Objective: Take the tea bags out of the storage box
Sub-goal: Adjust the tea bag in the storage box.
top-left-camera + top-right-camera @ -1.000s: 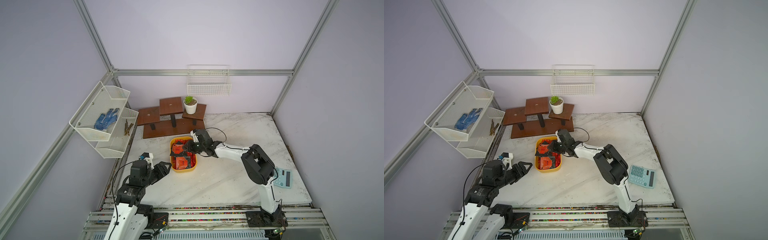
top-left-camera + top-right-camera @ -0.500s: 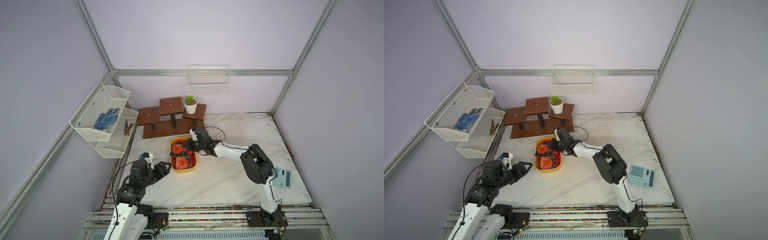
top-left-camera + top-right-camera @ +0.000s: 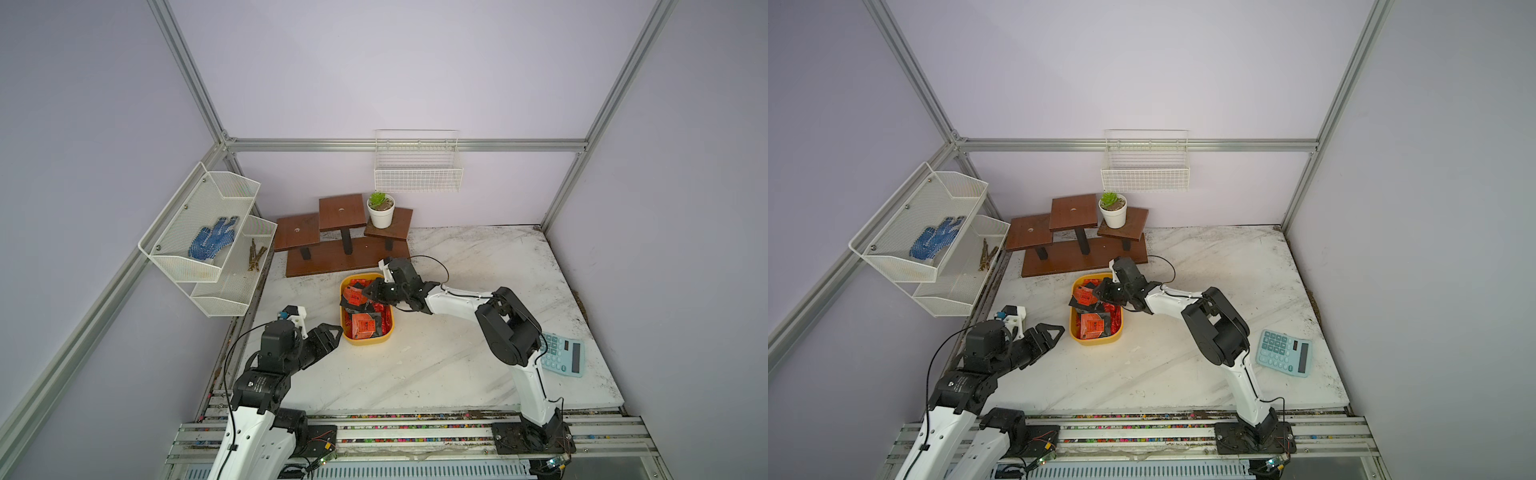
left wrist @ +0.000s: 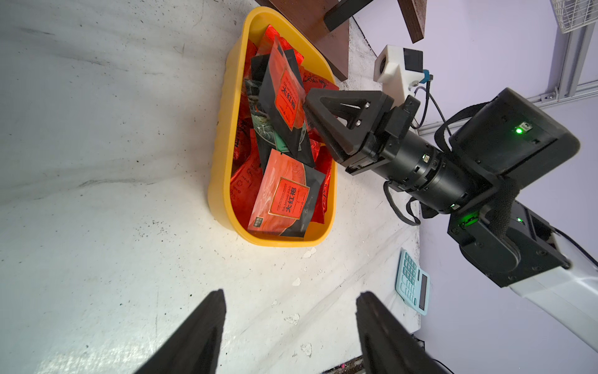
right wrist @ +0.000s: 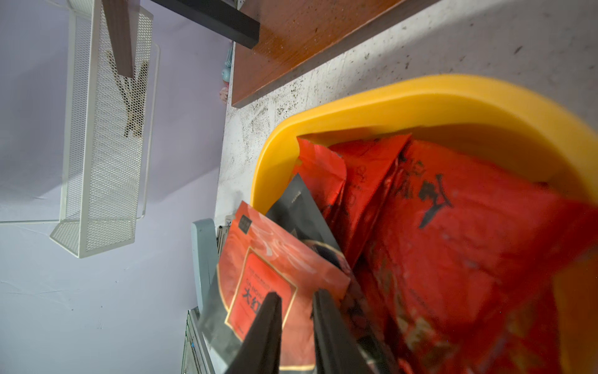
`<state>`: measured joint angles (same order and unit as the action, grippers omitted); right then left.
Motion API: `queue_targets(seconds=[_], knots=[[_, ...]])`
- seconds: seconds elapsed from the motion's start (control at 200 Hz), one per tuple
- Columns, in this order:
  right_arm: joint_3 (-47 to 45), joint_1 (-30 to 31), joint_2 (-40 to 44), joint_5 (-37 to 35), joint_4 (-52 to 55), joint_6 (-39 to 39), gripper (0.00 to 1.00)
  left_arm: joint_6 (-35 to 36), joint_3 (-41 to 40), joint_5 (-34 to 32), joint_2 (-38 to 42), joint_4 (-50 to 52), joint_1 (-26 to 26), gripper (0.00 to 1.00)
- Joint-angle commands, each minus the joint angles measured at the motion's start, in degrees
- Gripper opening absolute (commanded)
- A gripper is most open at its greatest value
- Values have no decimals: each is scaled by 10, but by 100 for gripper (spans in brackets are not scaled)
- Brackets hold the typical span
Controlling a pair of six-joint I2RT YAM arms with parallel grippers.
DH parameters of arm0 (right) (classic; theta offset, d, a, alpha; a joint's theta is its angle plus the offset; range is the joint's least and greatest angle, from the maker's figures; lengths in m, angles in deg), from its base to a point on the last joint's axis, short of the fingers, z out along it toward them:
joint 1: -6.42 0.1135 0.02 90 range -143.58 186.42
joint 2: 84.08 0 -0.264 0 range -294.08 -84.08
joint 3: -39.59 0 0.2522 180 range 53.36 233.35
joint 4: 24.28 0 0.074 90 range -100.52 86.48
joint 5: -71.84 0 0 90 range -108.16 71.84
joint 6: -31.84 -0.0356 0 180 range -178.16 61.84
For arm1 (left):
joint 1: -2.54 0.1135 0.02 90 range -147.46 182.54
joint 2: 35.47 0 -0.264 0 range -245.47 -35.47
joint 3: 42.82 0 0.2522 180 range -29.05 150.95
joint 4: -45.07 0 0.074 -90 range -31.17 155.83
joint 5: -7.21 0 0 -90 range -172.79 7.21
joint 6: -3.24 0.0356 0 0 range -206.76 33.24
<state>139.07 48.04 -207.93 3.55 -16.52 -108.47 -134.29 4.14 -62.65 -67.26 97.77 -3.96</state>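
Lilac walls and an aluminium frame enclose a marbled white worktop (image 3: 436, 361). The yellow storage box (image 3: 368, 340) sits on it just in front of a stepped wooden stand (image 3: 345, 257). The box is heaped with tea bags (image 3: 365, 326): shiny red sachets with a few black packets on top. I can see none on the worktop outside it, so I judge the emptying has barely begun. The right end effector (image 5: 296, 293) reaches into the far end of the box, its tips at the edge of a black packet with a red label (image 4: 283, 97). That packet stands tilted up above the pile. A narrow gap shows between the fingers, and I cannot tell whether they truly pinch it or it only leans there. The left end effector (image 4: 291, 293) hovers over bare worktop near the box, fingers wide apart and empty. The step in hand looks like picking one packet. Next would be a firm pinch and a lift clear of the rim, without dragging the dark packet behind it. The packet could then be set down on open worktop.
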Motion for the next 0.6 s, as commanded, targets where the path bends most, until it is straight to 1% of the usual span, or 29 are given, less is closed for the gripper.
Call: queue_targets(seconds=[0.0,0.465,0.595], knots=[[-9,2,28,-12,-2,13,26,-5,15,-4,5,-4,-1,68],[-25,2,41,-21,3,16,34,-8,14,-5,9,-3,-2,68],[-22,2,33,-7,-11,12,34,-9,12,-5,9,-3,-2,68]])
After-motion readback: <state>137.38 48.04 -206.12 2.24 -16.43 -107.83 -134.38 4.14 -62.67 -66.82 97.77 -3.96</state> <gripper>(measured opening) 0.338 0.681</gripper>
